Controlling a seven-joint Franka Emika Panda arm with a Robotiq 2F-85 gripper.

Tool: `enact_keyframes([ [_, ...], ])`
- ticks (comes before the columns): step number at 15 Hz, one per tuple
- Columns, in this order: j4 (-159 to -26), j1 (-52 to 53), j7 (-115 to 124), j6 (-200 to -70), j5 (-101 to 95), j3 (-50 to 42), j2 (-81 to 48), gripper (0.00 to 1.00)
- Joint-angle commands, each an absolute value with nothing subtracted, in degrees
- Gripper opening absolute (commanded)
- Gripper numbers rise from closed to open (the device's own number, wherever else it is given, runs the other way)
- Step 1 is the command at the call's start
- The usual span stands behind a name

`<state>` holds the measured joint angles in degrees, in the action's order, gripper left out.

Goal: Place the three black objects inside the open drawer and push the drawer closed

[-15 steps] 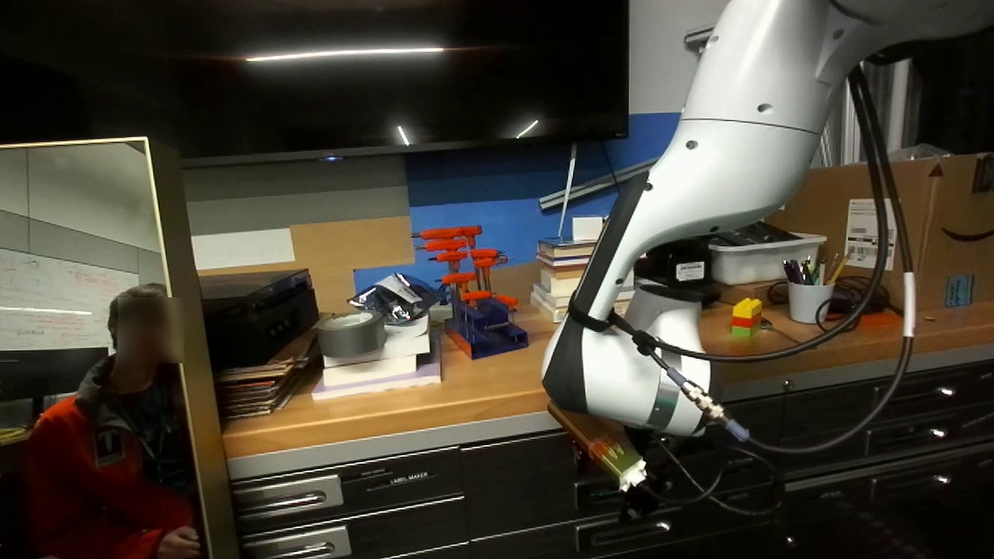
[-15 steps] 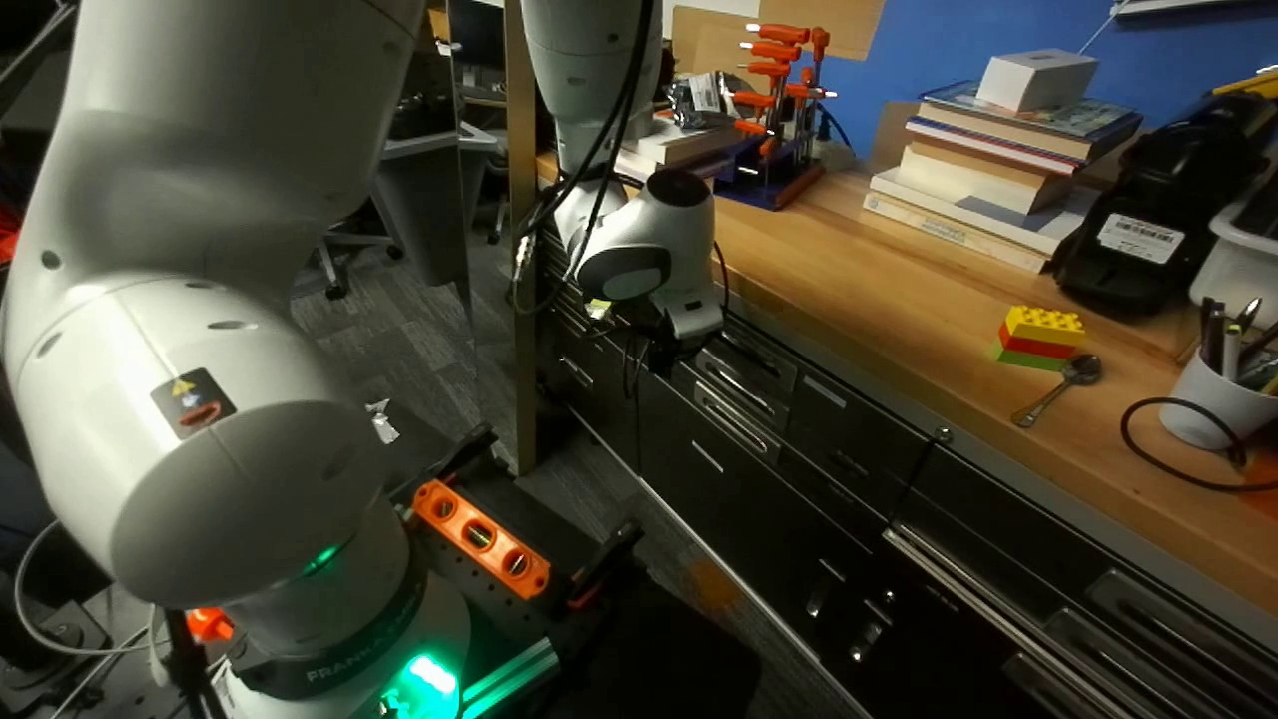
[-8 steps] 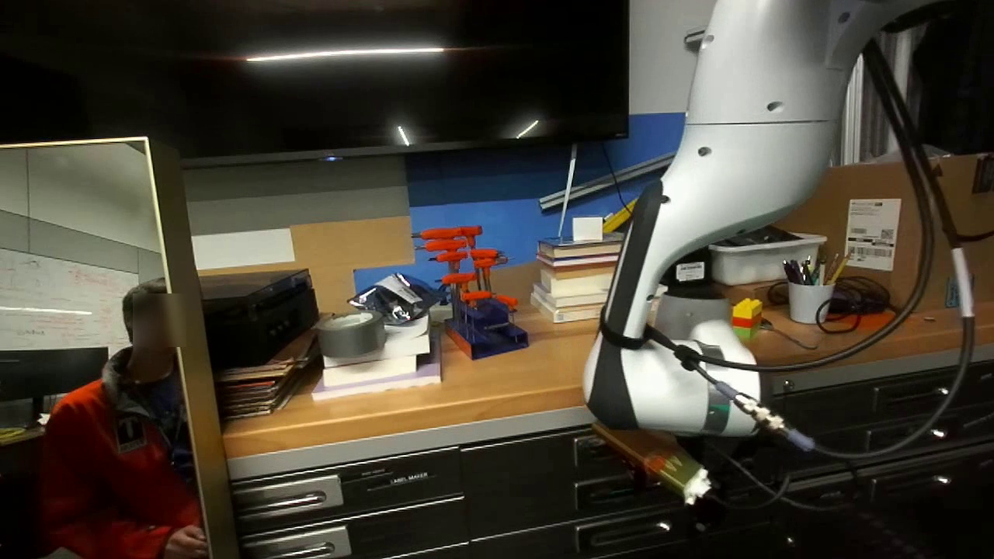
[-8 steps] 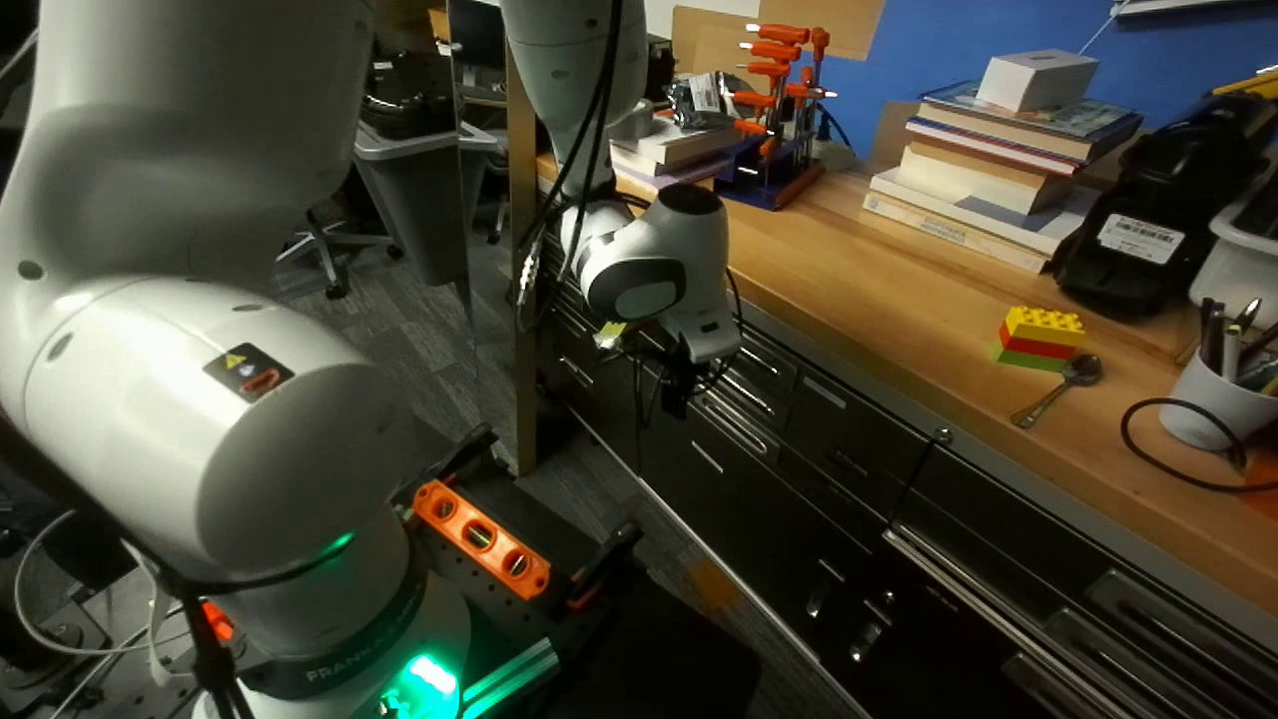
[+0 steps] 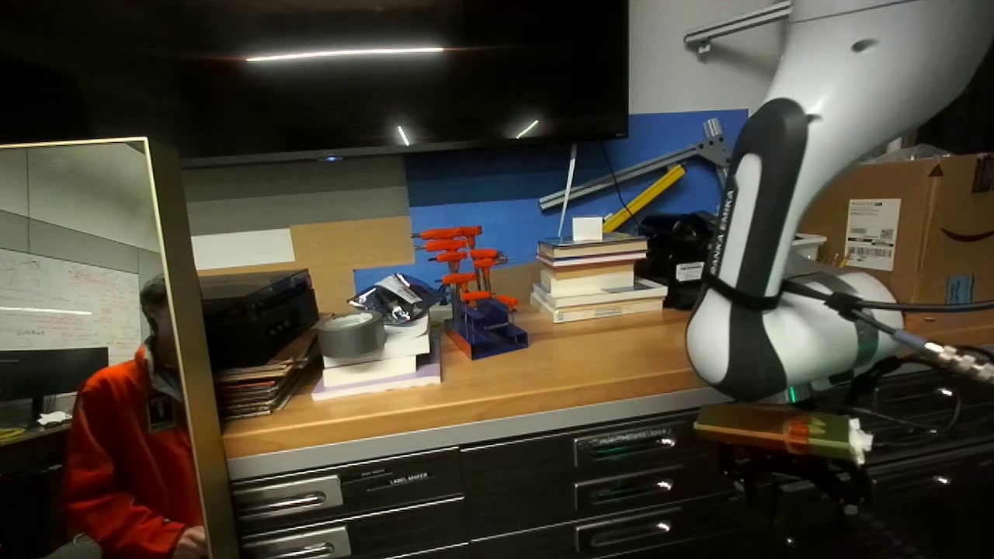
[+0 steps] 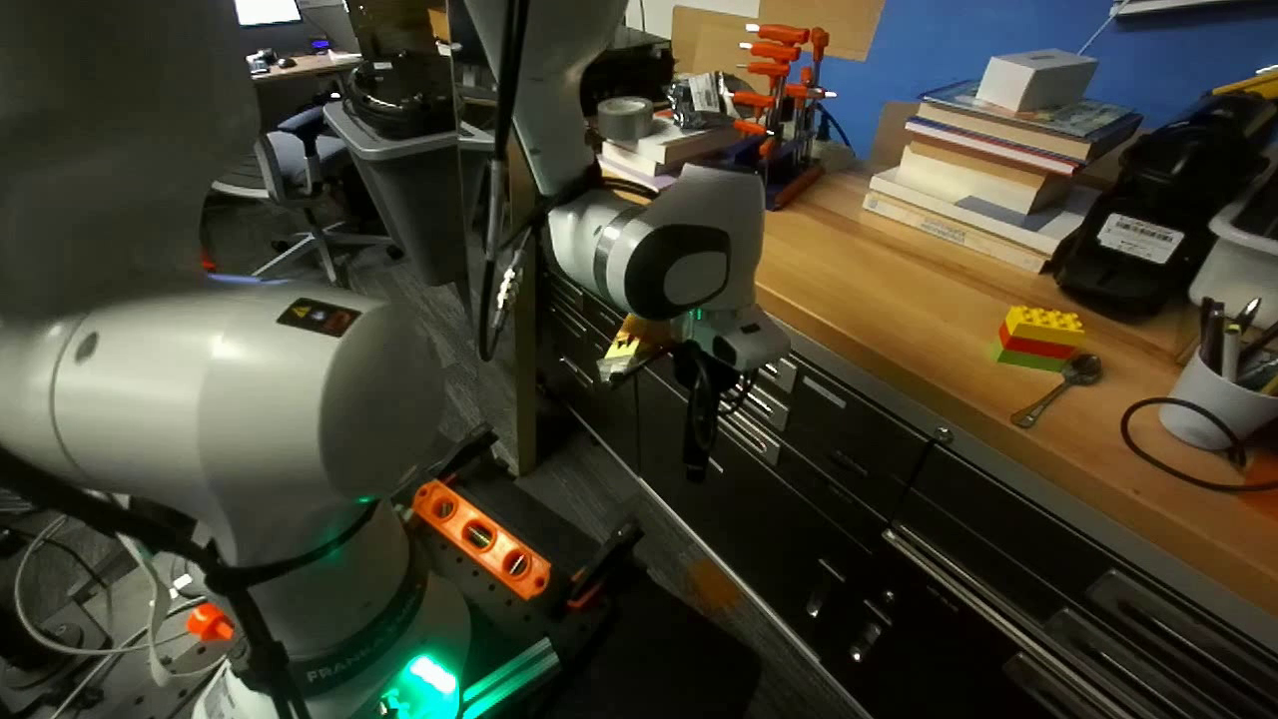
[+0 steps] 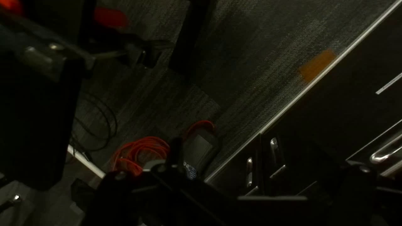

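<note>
Found the end effector [image 6: 696,461] released, with jaws spread wide, lower than the top of the bench [image 6: 899,290] and in front of the drawers [image 5: 404,493] beneath it. Could not place the three black objects relative to the bench, nor pick out the open drawer among those beneath it. Noted on the bench a blue rack [image 5: 493,330] of orange-handled tools [image 5: 449,233], stacked books [image 5: 588,279], and toy bricks [image 6: 1040,345] beside a spoon [image 6: 1078,373]; on the floor [image 7: 260,81] in front of the bench, coiled red cord [image 7: 143,147].

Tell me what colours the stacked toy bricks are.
The toy bricks are yellow over red over green, clearest in an exterior view.
</note>
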<state>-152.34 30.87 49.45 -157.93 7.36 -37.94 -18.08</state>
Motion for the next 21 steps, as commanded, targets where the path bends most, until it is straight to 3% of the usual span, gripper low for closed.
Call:
enact_keyframes([
  [1, -156.34, 37.70, 47.73, -152.55, -8.28, -49.04, -4.21, 1.00],
  [4, -155.10, 38.94, 46.47, -146.51, -21.74, -53.65, 4.84, 1.00],
  [9, -153.04, 34.22, 37.69, -133.63, -31.53, -49.87, 20.46, 1.00],
  [12, -152.21, 30.84, 28.99, -124.86, -31.25, -45.65, 29.95, 1.00],
  [13, -152.27, 22.31, 22.32, -124.03, -25.64, -36.72, 29.97, 1.00],
  [14, -151.54, 27.88, 22.08, -119.23, -28.44, -41.75, 36.04, 1.00],
  [20, -148.76, 22.79, 4.13, -99.97, -25.51, -37.93, 53.48, 1.00],
  [21, -148.68, 14.06, -2.68, -99.98, -19.59, -32.03, 51.02, 1.00],
])
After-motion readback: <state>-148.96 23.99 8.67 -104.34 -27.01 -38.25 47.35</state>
